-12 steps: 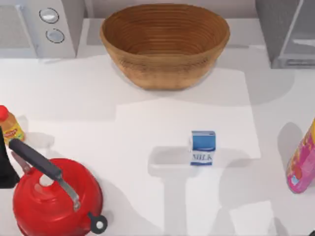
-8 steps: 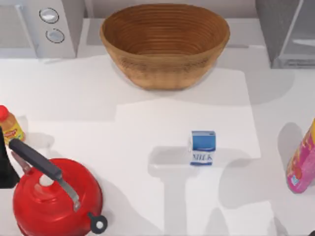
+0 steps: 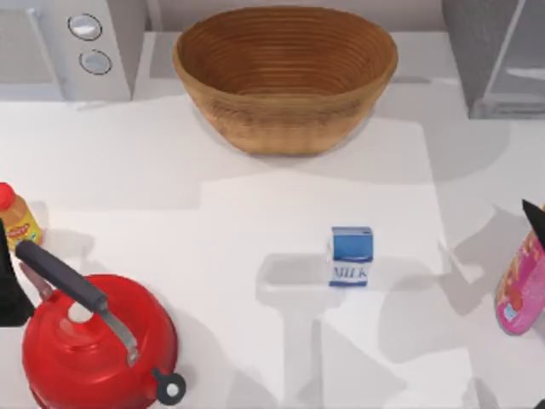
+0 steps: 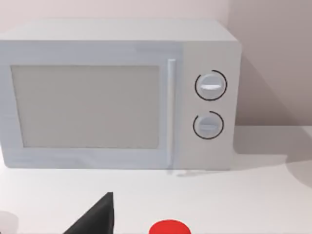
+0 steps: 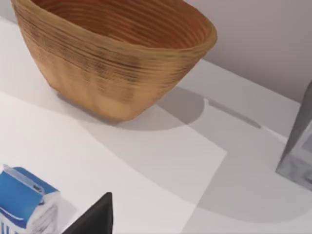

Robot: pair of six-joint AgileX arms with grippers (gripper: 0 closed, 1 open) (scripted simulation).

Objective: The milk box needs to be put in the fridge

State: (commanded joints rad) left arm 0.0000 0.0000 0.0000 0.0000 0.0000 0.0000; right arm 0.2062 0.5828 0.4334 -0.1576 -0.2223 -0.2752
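The white desk (image 3: pixel 128 170) carried a wicker basket (image 3: pixel 285 77) at its far edge, a microwave (image 3: pixel 64 47) at the far left corner and the fridge (image 3: pixel 494 55) at the far right corner. The milk box (image 3: pixel 351 256) stood upright near the desk's middle, ungrasped. It was judged light, stiff-walled and crushable; best pinched across its flat sides. The right gripper (image 3: pixel 535 217) showed at the right edge, the left gripper (image 3: pixel 7 290) parked at the left edge; finger state could not be determined for either.

Fridge (image 3: pixel 498 55) cropped at top-right edge; pink bottle (image 3: pixel 521 285) cut by right edge.
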